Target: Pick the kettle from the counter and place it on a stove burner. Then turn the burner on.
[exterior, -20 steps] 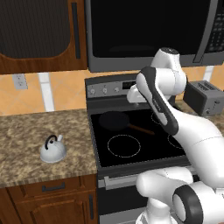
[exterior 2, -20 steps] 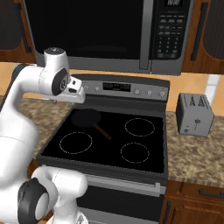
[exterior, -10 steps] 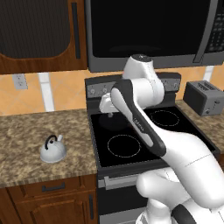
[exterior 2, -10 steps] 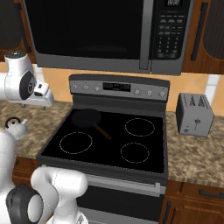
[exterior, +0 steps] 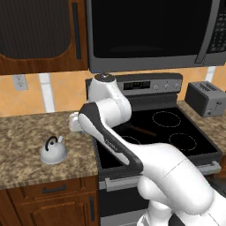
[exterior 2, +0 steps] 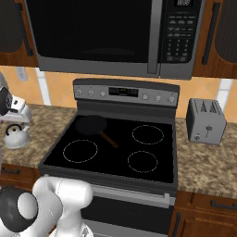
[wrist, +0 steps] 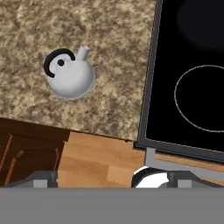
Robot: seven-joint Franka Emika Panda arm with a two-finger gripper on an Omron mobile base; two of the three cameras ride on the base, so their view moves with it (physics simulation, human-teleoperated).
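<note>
The white-grey kettle [exterior: 54, 151] [exterior 2: 16, 135] stands upright on the brown speckled counter [exterior: 24, 132], left of the black cooktop. In the hand view the kettle [wrist: 70, 76] lies at the upper left, its black handle and spout visible. My gripper [exterior: 75, 123] [exterior 2: 19, 110] hangs above the counter, between the kettle and the stove's edge, clear of the kettle. Its fingertips [wrist: 42, 177] stand far apart with nothing between them, so the gripper [wrist: 113, 179] is open. A stove burner [wrist: 203, 98] [exterior 2: 80, 151] shows as a thin white circle at the front left of the cooktop.
A dark frying pan [exterior 2: 91, 125] sits on the back left burner, handle pointing toward the centre. A grey toaster [exterior: 204, 98] [exterior 2: 206, 120] stands on the counter right of the stove. The microwave [exterior 2: 111, 37] hangs above; knobs line the stove's back panel [exterior 2: 125, 91].
My arm has swung left from over the cooktop to above the counter near the kettle. The kettle and pan have not moved. The jaws stay open.
</note>
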